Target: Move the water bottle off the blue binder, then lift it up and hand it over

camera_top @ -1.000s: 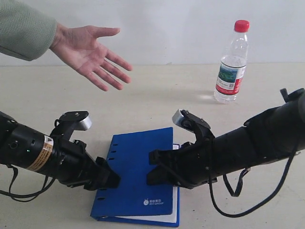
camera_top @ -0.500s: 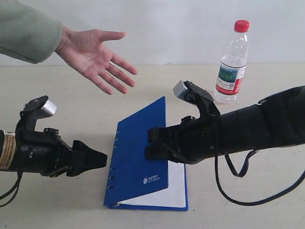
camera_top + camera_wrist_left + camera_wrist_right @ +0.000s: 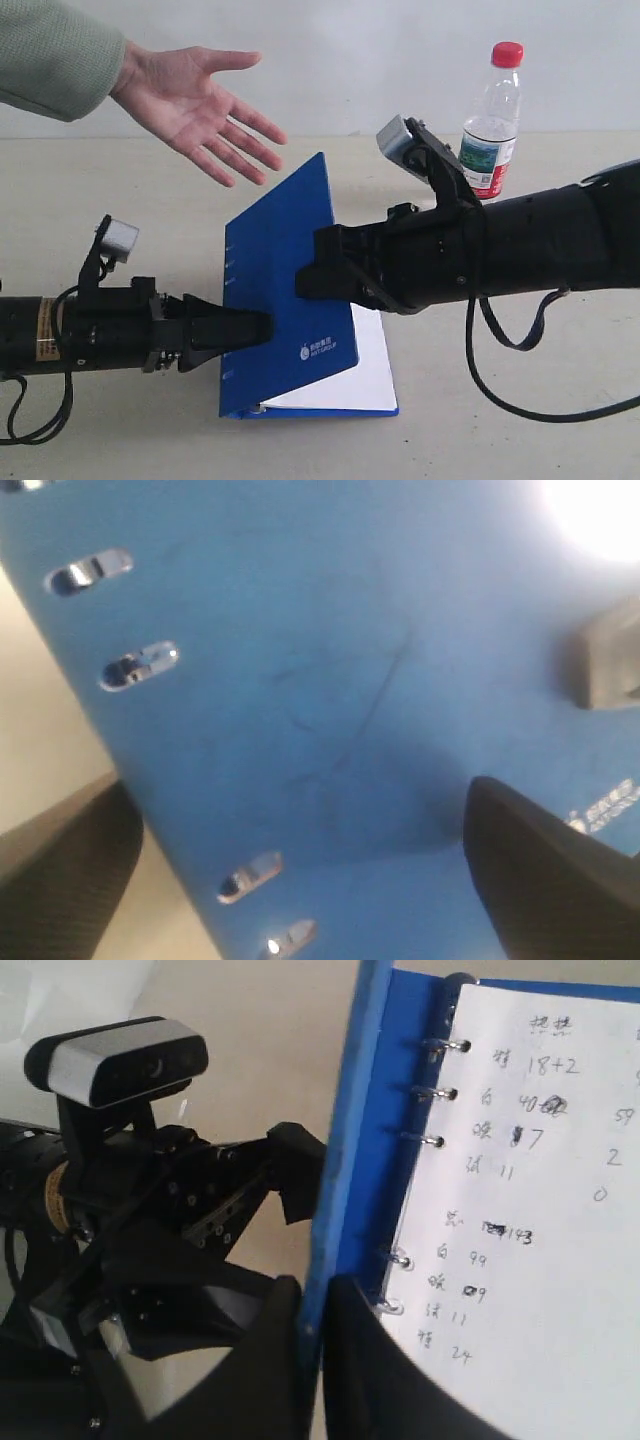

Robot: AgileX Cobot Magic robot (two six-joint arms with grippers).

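Two task items. The bottle (image 3: pixel 490 130) stood upright on the worktop (image 3: pixel 120 220), off the binder (image 3: pixel 285 290) and well behind the right arm, so step one looked done.

The binder sat between the arms. Its cover was tilted up and its pages (image 3: pixel 370 380) lay flat on the worktop. The slots (image 3: pixel 230 320) faced the left arm, and the long edge ran away from the exterior camera.

The right pincer (image 3: pixel 308 280) was clenched on the cover only.

The left pincer (image 3: pixel 255 325) was nosed against the cover's outer face. Its fingers were spread and grasped nothing.

The open hand (image 3: pixel 200 105) waited palm-up, above and beyond the left arm and well apart from both pincers.

Key relation: the hand lay up and left of the grip, on the left arm's side, but the right arm had the hold. My read is that lifting by the cover alone would let the pages hang and swing. The left pincer probably needs to close on the slotted edge first.

View differences:
- The right wrist view showed the cover (image 3: pixel 345 1160) edge-on between the right pincer's (image 3: pixel 312 1325) fingers, plus the rings (image 3: pixel 432 1093) and handwritten pages (image 3: pixel 520 1210). The exterior view hid the handwriting.
- The left wrist view showed the blue face (image 3: pixel 330 680) and the left pincer's (image 3: pixel 295 810) fingers wide apart.
- Neither wrist view showed the bottle or the hand.
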